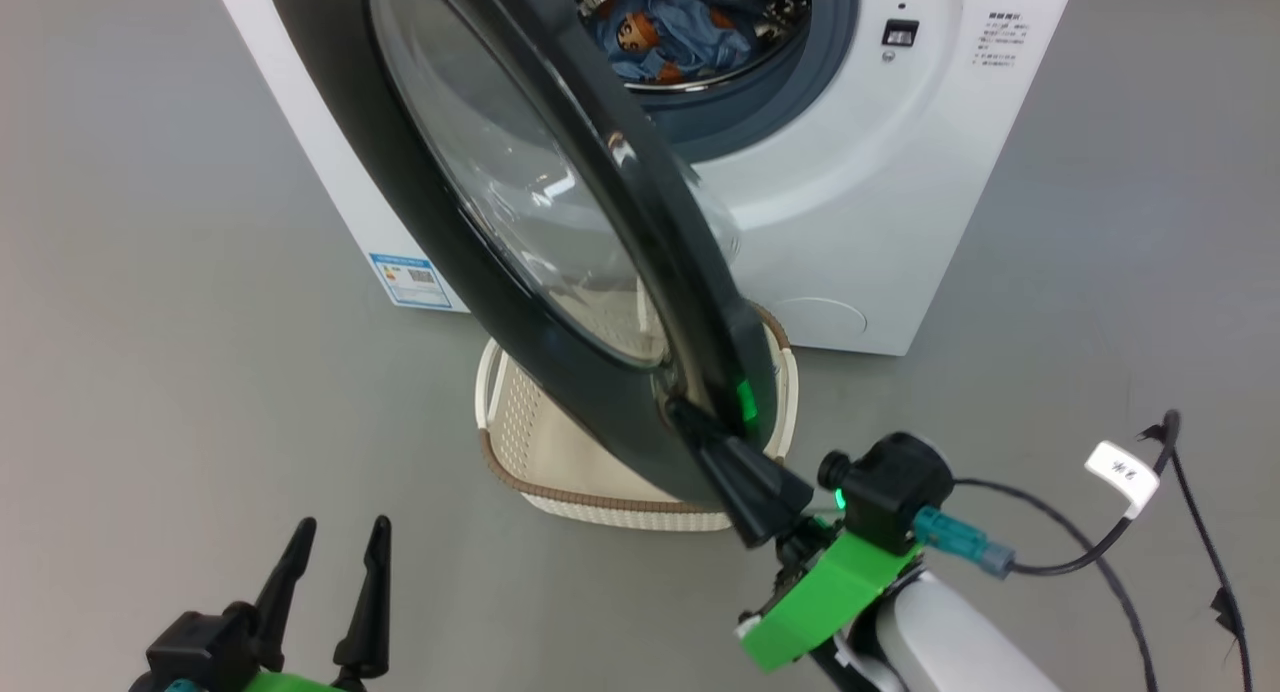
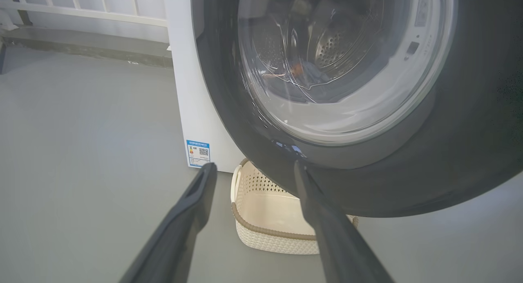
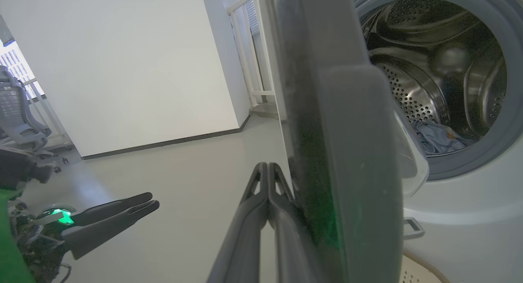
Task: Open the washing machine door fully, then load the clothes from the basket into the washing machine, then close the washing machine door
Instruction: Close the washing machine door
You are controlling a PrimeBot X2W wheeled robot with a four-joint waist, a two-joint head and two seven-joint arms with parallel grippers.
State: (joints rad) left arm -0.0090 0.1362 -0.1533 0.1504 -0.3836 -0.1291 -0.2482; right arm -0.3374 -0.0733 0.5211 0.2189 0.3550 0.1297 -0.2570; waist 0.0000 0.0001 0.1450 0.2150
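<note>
Door [image 3: 343,131], seen from right wrist, meets closed right gripper [image 3: 267,165].

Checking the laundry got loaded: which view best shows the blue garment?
The head view: the blue garment lies unobstructed in the drum, orange prints clear. The right wrist view shows the garment smaller; the left wrist view shows the garment dimly through the door glass.

Bare test room (lab-like): washing machine [image 1: 880,222] on grey floor [image 1: 150,322], white wall [image 3: 122,70], office chair [image 3: 16,111].
</note>
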